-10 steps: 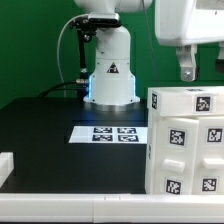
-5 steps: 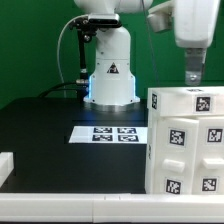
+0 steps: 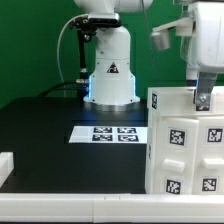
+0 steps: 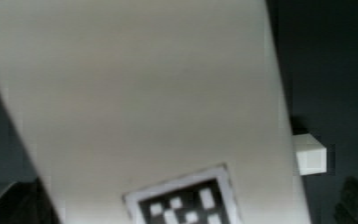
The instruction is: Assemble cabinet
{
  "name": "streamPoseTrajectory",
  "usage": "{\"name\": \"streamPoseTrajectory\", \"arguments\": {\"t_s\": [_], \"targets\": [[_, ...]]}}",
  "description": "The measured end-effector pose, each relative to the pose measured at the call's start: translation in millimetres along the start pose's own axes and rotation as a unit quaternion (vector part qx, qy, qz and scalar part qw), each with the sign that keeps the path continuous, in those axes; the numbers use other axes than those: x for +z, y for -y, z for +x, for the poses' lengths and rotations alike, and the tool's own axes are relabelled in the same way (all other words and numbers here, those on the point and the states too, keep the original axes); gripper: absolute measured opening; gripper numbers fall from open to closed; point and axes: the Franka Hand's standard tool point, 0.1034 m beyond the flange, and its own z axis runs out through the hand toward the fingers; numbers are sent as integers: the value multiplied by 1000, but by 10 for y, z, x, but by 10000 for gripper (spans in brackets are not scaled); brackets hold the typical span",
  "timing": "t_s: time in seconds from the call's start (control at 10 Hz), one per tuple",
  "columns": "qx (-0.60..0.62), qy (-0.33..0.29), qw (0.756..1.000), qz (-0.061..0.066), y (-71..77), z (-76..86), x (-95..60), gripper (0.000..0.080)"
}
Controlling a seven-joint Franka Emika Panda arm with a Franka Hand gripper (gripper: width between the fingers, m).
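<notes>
Black table (image 3: 45, 140) is backed by green; the marker board (image 3: 108, 133) lies mid-table. At the right front edge, the tagged white cabinet (image 3: 185, 140) is met from above by the gripper (image 3: 204, 98), its opening not discernible.

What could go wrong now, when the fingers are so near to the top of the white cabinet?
1. The gripper hangs at the cabinet's top front edge; a finger could strike the top and shift it.
2. The wrist view shows mostly a white face, so aiming is uncertain.
3. The cabinet stands near the table front edge.
</notes>
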Motion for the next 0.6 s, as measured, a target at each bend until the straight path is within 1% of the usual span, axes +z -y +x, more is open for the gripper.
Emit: {"name": "streamPoseTrajectory", "arguments": {"t_s": [0.1,0.2,0.3,0.4,0.5,0.6], "targets": [[3,-1,1000,-6,-21,-9,0,796],[16,-1,1000,-6,-25,-18,3,796],[34,-1,999,-6,-26,-25,7,699],[36,-1,999,-6,-28,-35,8,699],[58,-2,998,-5,-28,-38,10,553],[112,-2,994,-5,-28,-38,11,554]]}}
